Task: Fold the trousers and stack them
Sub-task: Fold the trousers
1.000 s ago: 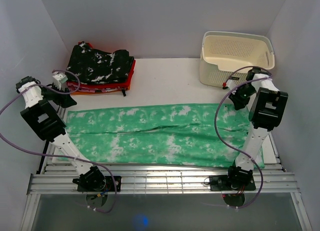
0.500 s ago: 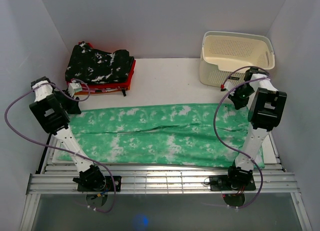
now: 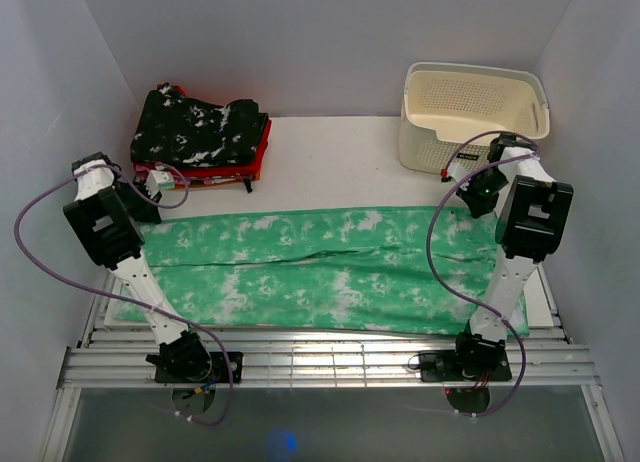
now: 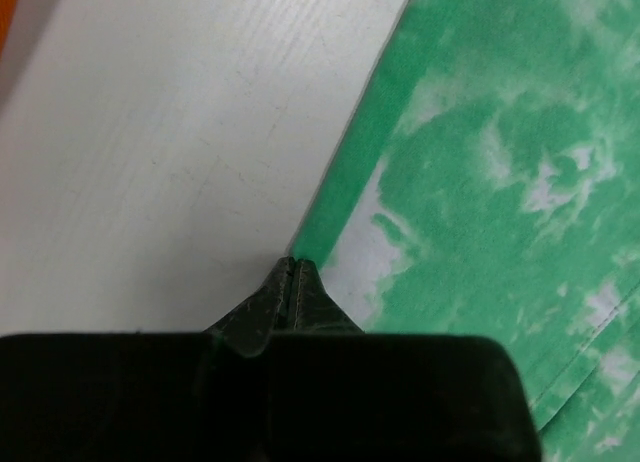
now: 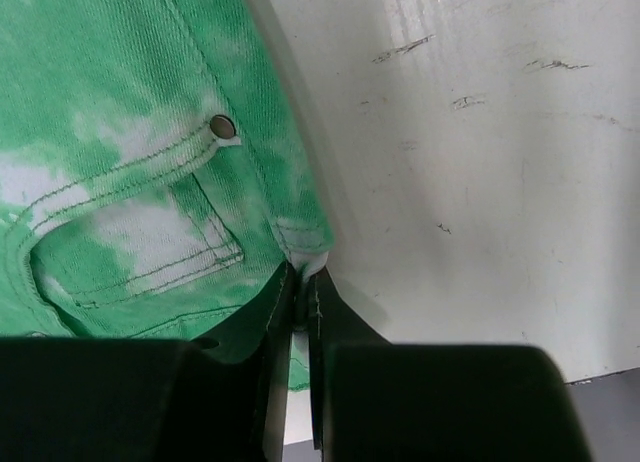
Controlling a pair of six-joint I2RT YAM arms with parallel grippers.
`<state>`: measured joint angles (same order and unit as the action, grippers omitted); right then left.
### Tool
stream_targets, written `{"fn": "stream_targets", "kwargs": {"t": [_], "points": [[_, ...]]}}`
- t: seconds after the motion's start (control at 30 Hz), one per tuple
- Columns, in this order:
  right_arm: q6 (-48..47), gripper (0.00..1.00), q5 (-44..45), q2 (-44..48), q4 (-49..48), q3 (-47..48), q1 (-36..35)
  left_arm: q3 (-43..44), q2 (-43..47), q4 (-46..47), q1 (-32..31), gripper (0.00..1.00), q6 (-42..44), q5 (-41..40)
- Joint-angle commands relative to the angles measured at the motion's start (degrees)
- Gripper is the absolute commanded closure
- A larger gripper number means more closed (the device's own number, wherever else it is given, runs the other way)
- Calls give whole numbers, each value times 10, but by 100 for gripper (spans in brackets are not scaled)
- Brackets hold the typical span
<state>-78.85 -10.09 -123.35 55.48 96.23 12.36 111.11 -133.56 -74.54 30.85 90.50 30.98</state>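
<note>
The trousers [image 3: 320,267] lie spread flat across the table, bright green with white blotches, their length running left to right. My left gripper [image 3: 147,207] is down at their far left corner. In the left wrist view it [image 4: 292,264] is shut, pinching the tip of the trousers' edge [image 4: 480,162]. My right gripper [image 3: 480,204] is at the far right corner. The right wrist view shows it [image 5: 303,274] shut on the waistband corner of the trousers [image 5: 130,132], just beside a riveted pocket [image 5: 160,232].
A stack of folded clothes [image 3: 200,132], black speckled on top of red and orange, sits at the back left. A cream perforated basket [image 3: 470,107] stands at the back right. Metal slats [image 3: 320,357] run along the near edge, with walls close on both sides.
My left arm swung in to the trousers' far left corner and its gripper closed there. My right gripper closed on the waistband corner and hardly moved.
</note>
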Motion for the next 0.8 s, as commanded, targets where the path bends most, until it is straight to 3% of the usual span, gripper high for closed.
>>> {"fn": "stream_targets", "kwargs": {"t": [0.0, 0.13, 0.5, 0.77], "points": [[1, 92, 26, 21, -30, 19, 7, -60, 37, -6, -1, 100, 38, -45], [10, 92, 12, 43, -32, 14, 8, -77, 64, -1, 0, 100, 27, -37], [40, 92, -25, 83, -28, 57, 20, -61, 143, 171, 6, 100, -134, 57], [38, 92, -35, 102, -29, 67, 38, -58, 178, 190, 12, 100, -143, 98]]}}
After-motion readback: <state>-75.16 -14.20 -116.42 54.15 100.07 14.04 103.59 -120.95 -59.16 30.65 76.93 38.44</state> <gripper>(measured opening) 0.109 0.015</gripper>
